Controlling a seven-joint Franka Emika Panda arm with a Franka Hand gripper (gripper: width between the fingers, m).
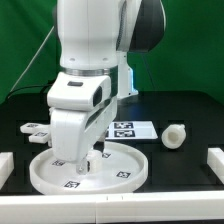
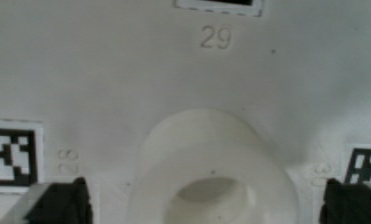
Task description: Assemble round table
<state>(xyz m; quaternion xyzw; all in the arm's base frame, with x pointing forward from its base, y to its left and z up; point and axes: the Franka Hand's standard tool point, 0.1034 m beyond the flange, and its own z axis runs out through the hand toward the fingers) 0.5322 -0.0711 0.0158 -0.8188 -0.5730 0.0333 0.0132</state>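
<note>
Above the black table point(image 1: 188, 165), both views show claw point(image 2: 207, 203) spread over round disc point(image 2: 146, 80).

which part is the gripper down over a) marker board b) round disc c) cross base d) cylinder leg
b, the gripper hangs open right above the round disc, whose tagged face fills the wrist view, while the cylinder leg lies off at the exterior view's right.
</note>
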